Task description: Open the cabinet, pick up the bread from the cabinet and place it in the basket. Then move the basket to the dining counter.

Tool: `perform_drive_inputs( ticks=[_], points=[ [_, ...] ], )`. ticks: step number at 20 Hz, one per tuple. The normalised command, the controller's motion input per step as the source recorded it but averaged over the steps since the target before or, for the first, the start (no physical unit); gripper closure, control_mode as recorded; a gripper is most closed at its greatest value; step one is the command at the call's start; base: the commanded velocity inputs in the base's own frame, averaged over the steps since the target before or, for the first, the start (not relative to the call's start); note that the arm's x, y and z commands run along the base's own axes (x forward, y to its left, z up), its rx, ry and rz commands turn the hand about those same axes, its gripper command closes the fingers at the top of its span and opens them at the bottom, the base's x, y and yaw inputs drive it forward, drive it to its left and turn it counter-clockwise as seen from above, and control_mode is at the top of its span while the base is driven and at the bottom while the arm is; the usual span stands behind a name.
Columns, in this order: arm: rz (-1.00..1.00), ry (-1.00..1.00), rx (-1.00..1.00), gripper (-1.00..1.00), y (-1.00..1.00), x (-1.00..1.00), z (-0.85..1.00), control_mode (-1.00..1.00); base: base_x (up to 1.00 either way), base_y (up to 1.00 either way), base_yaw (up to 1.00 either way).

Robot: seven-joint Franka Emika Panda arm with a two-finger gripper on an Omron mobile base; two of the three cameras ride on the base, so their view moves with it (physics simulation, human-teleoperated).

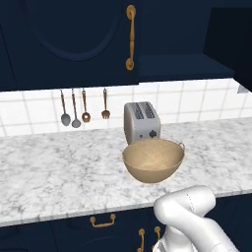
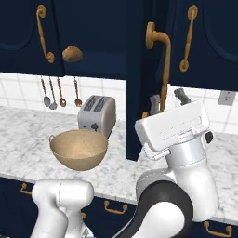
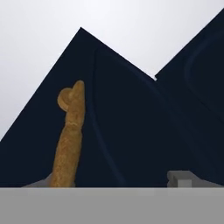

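Currently pincer (image 2: 166, 98) straddles the open cabinet door's upright brass handle (image 2: 163, 69), grip unclear; bread (image 2: 72, 54) sits inside cabinet (image 2: 97, 42), up-left, above basket (image 2: 79, 148) on bench (image 2: 28, 135).

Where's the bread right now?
In the right base view the bread sits on the shelf of the opened cabinet, above the basket and toaster.

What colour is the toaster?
Silver-grey, with dark slots on top; the toaster shows best in the left base view.
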Motion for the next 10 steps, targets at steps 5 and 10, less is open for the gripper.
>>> perform_drive_inputs(
  ticks=[5,10],
  points=[
    [0.15,-0.14,0.02,-1.0,-1.0,-1.0,0.19,-1.0,0.0,0.0,0.0],
    [-0.02,-0.11,-0.14,-1.0,-0.55,-1.0,-0.5,-1.0,0.0,0.0,0.0]
  ],
)
